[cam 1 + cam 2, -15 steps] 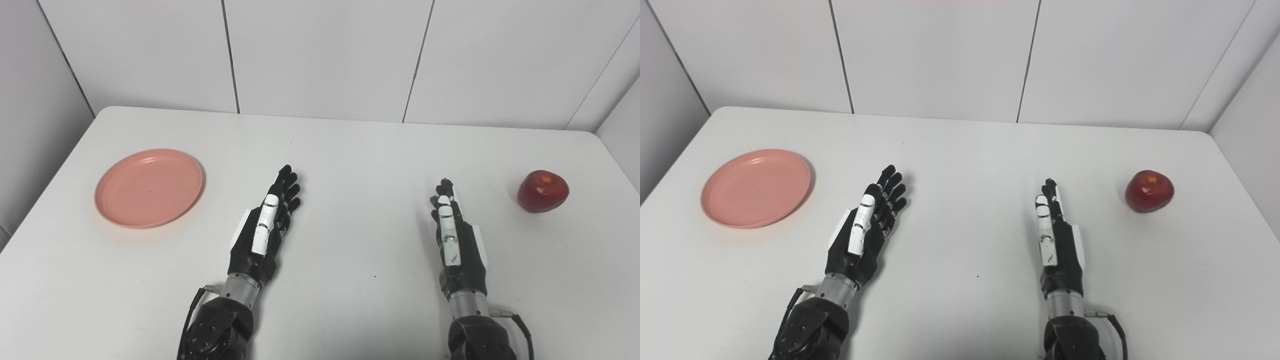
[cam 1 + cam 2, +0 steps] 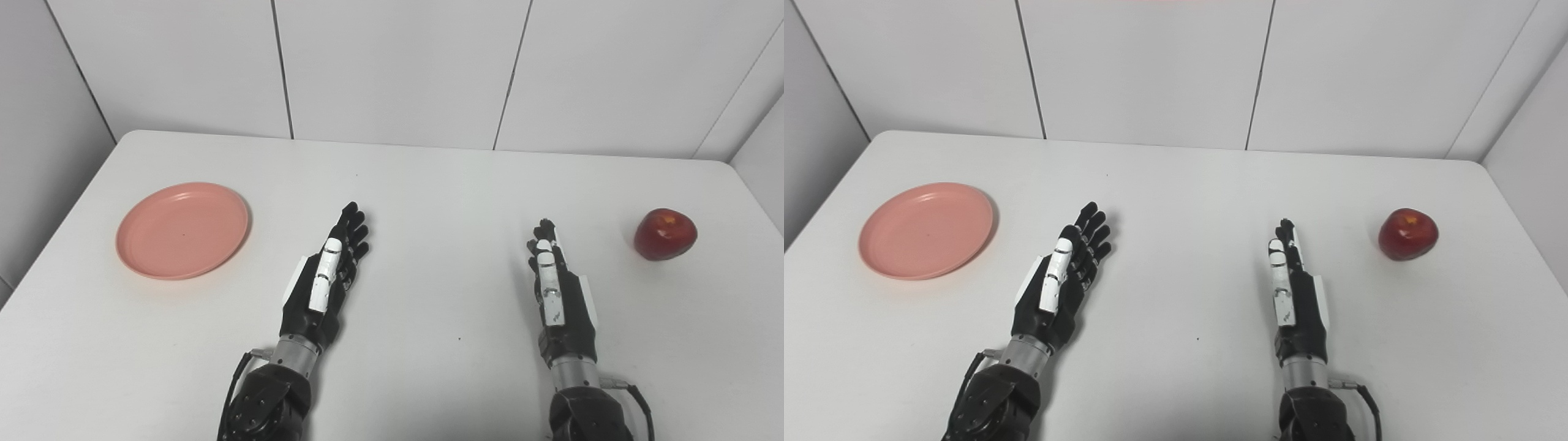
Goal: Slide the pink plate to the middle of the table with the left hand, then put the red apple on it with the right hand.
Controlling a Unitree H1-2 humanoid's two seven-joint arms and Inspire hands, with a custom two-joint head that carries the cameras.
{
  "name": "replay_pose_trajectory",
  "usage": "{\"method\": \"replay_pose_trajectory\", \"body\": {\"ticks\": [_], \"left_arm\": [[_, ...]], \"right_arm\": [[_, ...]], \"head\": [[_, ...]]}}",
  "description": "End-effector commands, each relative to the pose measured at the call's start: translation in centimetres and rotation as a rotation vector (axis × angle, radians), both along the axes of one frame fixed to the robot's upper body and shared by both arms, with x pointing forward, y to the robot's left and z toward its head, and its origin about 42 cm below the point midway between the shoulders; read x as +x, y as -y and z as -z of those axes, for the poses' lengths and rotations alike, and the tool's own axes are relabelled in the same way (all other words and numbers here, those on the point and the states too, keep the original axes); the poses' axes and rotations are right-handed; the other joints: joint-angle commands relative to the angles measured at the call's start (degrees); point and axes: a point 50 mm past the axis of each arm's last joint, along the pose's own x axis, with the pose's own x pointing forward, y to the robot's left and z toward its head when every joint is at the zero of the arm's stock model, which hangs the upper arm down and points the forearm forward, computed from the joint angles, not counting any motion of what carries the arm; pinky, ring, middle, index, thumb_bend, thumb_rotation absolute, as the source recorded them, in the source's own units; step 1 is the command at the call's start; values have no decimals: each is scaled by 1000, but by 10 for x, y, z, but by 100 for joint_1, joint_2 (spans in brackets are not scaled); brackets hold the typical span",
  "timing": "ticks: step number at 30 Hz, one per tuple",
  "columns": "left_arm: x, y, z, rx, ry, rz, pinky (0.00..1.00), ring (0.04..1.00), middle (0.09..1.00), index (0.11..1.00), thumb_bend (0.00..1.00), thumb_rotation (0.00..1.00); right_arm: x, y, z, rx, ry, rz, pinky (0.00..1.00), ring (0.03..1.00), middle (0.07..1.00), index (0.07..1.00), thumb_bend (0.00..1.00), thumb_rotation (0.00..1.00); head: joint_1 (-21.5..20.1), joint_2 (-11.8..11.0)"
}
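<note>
The pink plate (image 2: pixel 182 229) lies flat near the left edge of the white desk (image 2: pixel 429 184), well apart from the middle it should reach, so the slide is not yet begun. The left hand (image 2: pixel 324 275) rests near the desk's centre, empty with fingers stretched out and apart, seemingly waiting to reach over. The right hand (image 2: pixel 554 288) lies likewise, extended and holding nothing. The red apple (image 2: pixel 665 234) sits upright near the right edge, untouched. Compared with half a second ago, nothing has visibly moved.
</note>
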Motion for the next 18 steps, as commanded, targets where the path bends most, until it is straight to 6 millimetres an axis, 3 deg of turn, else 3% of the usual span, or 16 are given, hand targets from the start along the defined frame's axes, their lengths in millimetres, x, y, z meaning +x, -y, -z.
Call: {"method": "replay_pose_trajectory", "body": {"ticks": [1,18], "left_arm": [[4,6,-15,-22,62,6,1000,1000,1000,1000,430,1000],[4,7,-14,-24,63,5,1000,1000,1000,1000,425,1000]], "right_arm": [[4,-3,-15,9,104,-5,1000,970,979,980,198,1000],[3,-2,-14,14,99,-3,1000,967,979,979,191,1000]], "head": [[3,0],[105,-85]]}}
